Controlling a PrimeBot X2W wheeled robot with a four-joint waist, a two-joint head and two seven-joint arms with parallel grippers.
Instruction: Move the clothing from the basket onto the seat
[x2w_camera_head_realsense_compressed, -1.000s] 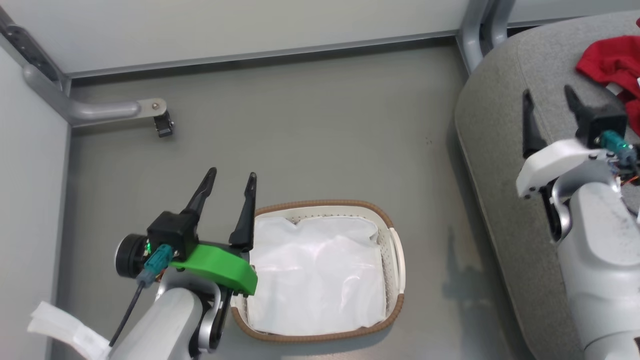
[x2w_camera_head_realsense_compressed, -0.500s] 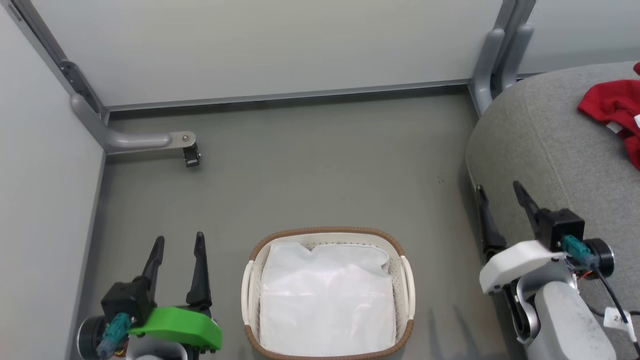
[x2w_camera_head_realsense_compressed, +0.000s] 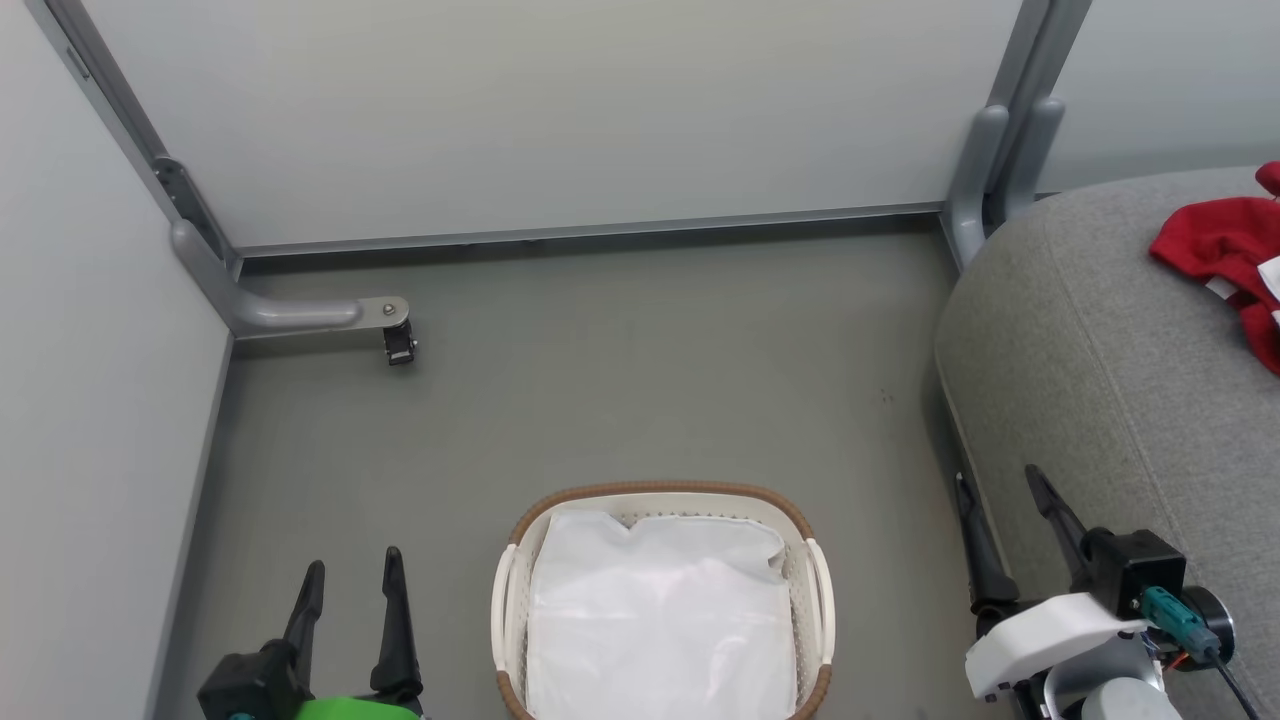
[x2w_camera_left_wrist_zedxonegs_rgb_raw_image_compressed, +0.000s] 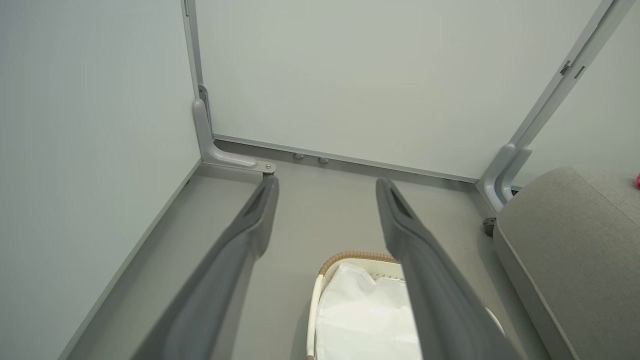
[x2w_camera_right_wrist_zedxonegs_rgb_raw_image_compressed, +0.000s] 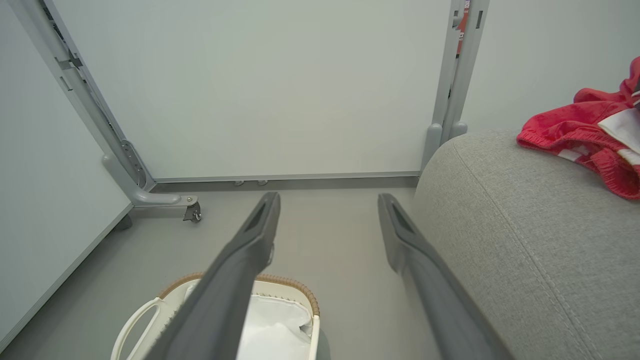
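Starting at the jaws: left gripper (x2w_camera_head_realsense_compressed: 355, 560) and right gripper (x2w_camera_head_realsense_compressed: 995, 475) both stand wide apart with nothing between the fingers, one on each side of the basket (x2w_camera_head_realsense_compressed: 660, 490). The basket has a white sheet (x2w_camera_head_realsense_compressed: 660, 610) lying in it, no red that I can spot. The red clothing (x2w_camera_head_realsense_compressed: 1215, 240) sits well off to the basket's right, up on the grey seat (x2w_camera_head_realsense_compressed: 1100, 380). It looks thin, floppy and light, so I'd pinch a bunched fold or the hem, since a flat patch would probably slip.
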